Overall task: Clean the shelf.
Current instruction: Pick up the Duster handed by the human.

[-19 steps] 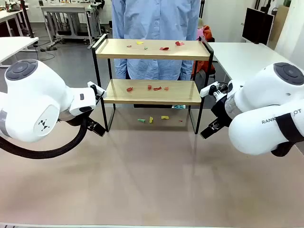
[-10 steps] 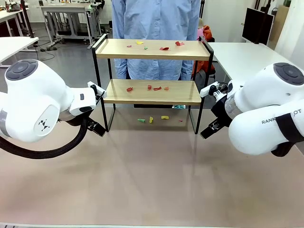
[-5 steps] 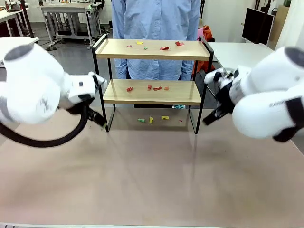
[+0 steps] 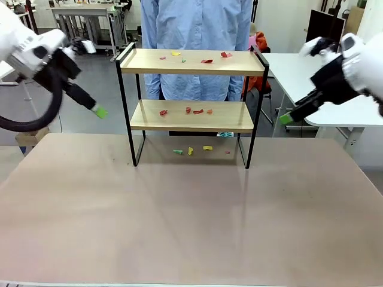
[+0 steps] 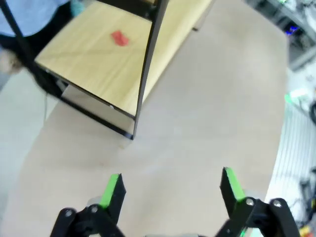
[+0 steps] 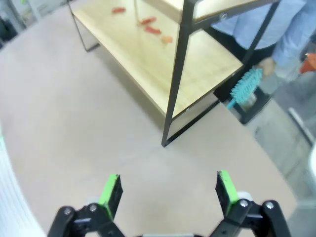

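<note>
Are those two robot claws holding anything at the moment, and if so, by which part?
No. The left gripper and the right gripper are both open and empty, up in the air on either side of the shelf.

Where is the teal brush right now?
In the right wrist view, the teal brush is beyond the shelf, by its lower board, next to the person's hand.

The beige tabletop carries the shelf near its far edge, midway between the side edges. Small coloured scraps, perhaps paper, lie on its top board, others on the lower board and on the tabletop beneath.
</note>
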`<action>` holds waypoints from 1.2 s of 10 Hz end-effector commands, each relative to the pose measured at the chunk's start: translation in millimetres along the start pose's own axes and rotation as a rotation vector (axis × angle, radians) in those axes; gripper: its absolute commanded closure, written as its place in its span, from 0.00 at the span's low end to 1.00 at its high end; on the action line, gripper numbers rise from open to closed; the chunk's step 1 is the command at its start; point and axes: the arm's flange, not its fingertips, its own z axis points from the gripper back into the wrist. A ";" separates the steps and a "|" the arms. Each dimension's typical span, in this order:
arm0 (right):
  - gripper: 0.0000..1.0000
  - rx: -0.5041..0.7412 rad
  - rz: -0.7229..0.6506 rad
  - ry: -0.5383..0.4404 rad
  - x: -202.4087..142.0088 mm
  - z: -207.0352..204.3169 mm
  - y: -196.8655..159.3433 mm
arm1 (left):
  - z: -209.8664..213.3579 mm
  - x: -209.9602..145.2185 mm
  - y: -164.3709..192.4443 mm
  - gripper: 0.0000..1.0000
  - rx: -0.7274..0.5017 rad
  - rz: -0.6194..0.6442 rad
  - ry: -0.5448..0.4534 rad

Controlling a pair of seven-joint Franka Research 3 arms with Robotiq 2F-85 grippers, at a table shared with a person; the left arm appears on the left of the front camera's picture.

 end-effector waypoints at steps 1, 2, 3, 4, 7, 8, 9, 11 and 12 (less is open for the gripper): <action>0.00 0.146 0.158 -0.063 -32.3 6.9 -53.6 | 1.6 -17.4 63.8 0.00 -0.180 -0.132 -0.040; 0.00 0.176 0.207 -0.060 -50.2 4.1 -68.9 | 6.4 -36.6 83.5 0.00 -0.157 -0.189 -0.075; 0.00 0.179 0.203 -0.085 -62.3 -0.3 -74.6 | 2.4 -39.6 70.6 0.00 -0.148 -0.299 -0.150; 0.00 0.117 0.110 -0.087 -66.3 -6.0 -65.1 | -7.6 -33.7 40.6 0.00 -0.083 -0.259 -0.045; 0.00 0.148 0.191 -0.077 -61.3 18.5 -56.8 | 6.4 -54.6 70.2 0.00 -0.150 -0.217 -0.114; 0.00 0.148 0.191 -0.077 -61.3 18.5 -56.8 | 6.4 -54.6 70.2 0.00 -0.150 -0.217 -0.114; 0.00 0.148 0.191 -0.077 -61.3 18.5 -56.8 | 3.2 -55.1 72.2 0.00 -0.140 -0.241 -0.106; 0.00 0.218 0.174 -0.122 -71.0 9.4 -84.7 | 8.8 -72.2 145.1 0.00 -0.286 -0.091 -0.240; 0.00 0.256 0.188 -0.199 -80.7 4.0 -109.2 | 9.5 -79.9 158.0 0.00 -0.296 -0.098 -0.299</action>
